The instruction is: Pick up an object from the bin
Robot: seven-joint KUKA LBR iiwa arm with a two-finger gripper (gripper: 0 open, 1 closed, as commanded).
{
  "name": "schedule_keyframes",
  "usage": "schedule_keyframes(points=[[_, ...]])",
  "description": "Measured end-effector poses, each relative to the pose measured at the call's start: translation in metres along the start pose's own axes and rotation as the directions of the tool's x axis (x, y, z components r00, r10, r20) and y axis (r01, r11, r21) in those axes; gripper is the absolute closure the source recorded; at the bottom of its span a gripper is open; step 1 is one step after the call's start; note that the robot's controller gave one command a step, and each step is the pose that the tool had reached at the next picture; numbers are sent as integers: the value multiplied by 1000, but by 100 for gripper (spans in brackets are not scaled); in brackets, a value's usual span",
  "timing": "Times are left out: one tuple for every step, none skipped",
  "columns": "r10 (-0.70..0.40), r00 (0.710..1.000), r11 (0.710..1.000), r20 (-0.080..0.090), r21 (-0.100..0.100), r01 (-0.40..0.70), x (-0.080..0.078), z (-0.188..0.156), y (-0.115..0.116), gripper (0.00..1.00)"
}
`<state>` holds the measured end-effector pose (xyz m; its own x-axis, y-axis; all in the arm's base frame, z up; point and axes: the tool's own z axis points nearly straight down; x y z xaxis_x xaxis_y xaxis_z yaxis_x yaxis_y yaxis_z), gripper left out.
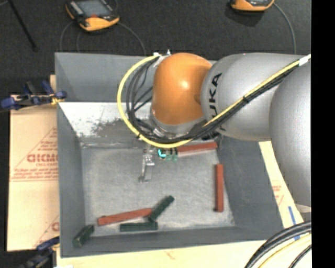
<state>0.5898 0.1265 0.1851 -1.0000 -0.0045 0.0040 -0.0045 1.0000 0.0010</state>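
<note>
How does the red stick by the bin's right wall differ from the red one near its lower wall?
The right red stick runs up-down in the view and lies alone; the lower red stick runs nearly sideways, its right end touching a dark green stick. Both are red, slim and lie flat.

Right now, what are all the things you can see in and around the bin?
bin: 1, grey, middle of the view
red sticks: 3, red, one at the back, one along the right wall, one front left
green sticks: 3, dark green, two at the front by the red one, one in the front-left corner
gadgets: 2, orange and black, beyond the bin
arm: 1, silver with orange cover, from the right
gripper: 1, metal, over the bin's bare middle
</note>
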Motion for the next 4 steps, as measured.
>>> schedule_keyframes(points=[[2, 1000, 1000, 8, -1, -2, -2, -5, 0, 0], [-1, 1000, 1000, 15, -3, 1, -25, 45, 0, 0], [-95, 995, 995, 7, 2, 95, -4, 115, -37, 0], [-191, 982, 982, 4, 3, 191, 21, 101, -29, 0]])
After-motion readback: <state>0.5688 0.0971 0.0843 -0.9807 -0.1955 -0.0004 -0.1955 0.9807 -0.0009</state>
